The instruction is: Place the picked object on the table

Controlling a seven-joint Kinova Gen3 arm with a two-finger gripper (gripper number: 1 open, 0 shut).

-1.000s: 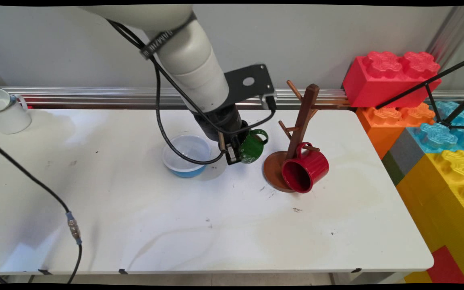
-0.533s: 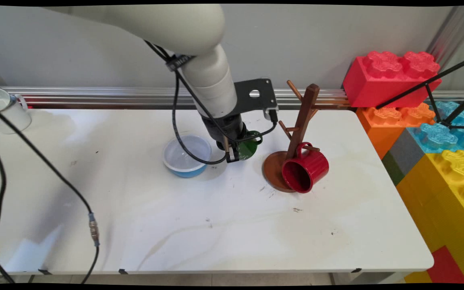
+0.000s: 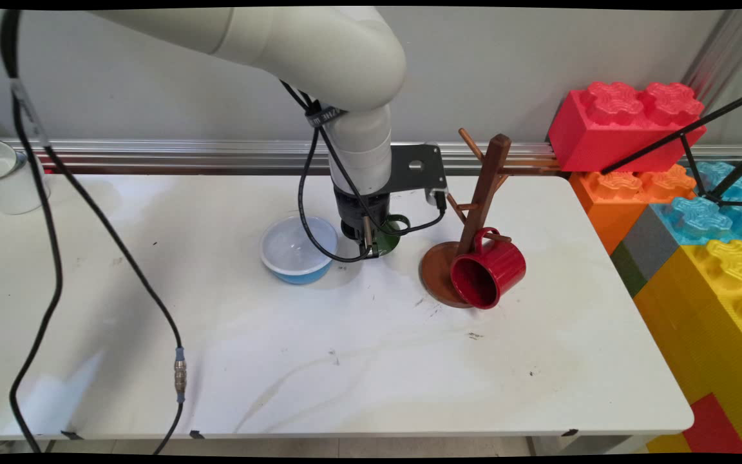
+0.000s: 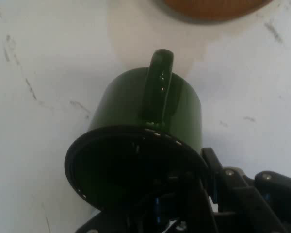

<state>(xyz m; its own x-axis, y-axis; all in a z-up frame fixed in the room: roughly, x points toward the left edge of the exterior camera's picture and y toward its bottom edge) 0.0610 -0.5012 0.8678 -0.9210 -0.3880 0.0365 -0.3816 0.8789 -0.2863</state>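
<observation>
Main view: arm is pointing nearly straight down with the gripper (image 3: 371, 248) low over the worktop (image 3: 358, 361), holding the green mug (image 3: 387, 238). Taking the mug tree (image 3: 474, 212) as reference: green mug is just left of its round base, apart from it; blue bowl (image 3: 298, 250) sits further left, just beyond the gripper; red mug (image 3: 488, 270) hangs by its handle from a low peg of the tree on the near side, mouth facing the camera; white mug (image 3: 7, 177) is far left at the worktop's back corner. Hand view shows the green mug (image 4: 145, 141) tipped, mouth toward the camera, handle on top pointing toward the tree base at the top edge. The fingers look pinched on the rim, one inside the mouth and one outside on the right, though the contact itself is dark and I can't confirm both pads. Risks as I judge them: a rim pinch on glossy glaze with the mug cantilevered sideways could let it rotate or slip, more so if the wrist moves fast. Clearance is tight both ways, so a sideways drift could clip the bowl or the tree base. The tree looks narrow-footed and already has the red mug hanging on it, so a knock could shift or tip it. Hanging black cable (image 3: 306, 212) loops beside the bowl and could drag it.
</observation>
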